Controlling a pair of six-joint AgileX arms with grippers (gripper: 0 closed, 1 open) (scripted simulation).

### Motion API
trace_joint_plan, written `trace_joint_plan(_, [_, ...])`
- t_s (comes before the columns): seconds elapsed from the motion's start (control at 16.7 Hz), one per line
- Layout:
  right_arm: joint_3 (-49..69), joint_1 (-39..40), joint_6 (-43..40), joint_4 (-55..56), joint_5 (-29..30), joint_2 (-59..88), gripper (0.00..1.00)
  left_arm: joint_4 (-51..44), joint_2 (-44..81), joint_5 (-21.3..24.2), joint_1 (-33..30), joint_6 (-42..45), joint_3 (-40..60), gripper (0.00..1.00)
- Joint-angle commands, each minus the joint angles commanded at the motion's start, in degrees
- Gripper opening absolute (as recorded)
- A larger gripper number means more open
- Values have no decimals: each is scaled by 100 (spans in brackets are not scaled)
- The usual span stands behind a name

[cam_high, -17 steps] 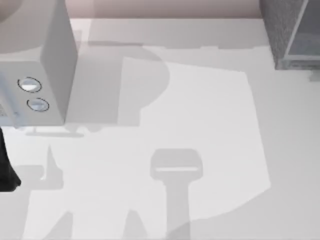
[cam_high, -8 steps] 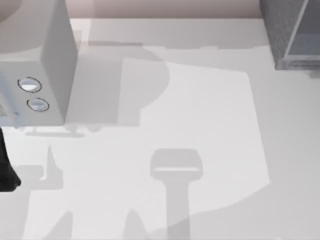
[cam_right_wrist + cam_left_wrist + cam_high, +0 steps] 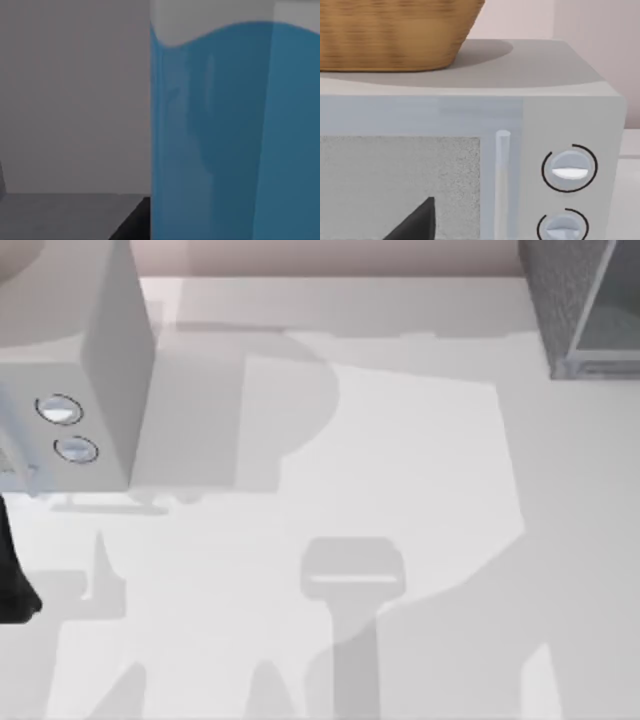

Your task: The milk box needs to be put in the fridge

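Close against the right wrist camera: the milk box [image 3: 225, 135], a blue face under a pale top band, a dark sliver at its base. Impossible to tell whether the right end effector grips it or stands apart. Behind it, a plain pale wall and a grey surface.

Close to the left wrist camera: one dark fingertip [image 3: 415, 222] of the left end effector before the speckled door of a light grey box [image 3: 470, 165] with two round knobs [image 3: 569, 168]; spread of the fingers not possible to tell. Atop that box, a woven basket [image 3: 395, 35], contents hidden.

From above: left arm [image 3: 12, 570] parked at the desk's left edge, near the knobbed box. At the far right corner of the desk [image 3: 400, 440], the fridge [image 3: 580, 305], speckled walls around a lighter interior.
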Motion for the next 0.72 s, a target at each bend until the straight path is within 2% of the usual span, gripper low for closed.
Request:
trace_joint_plan(0.18, [668,74,-10,-459,76,249,0,0,0,0,0,0,0,100])
trace_joint_plan(0.48, [810,94,-13,-578,96,304,0,0,0,0,0,0,0,100])
trace_joint_plan(0.72, [810,94,-13,-578,96,304,30,0,0,0,0,0,0,100])
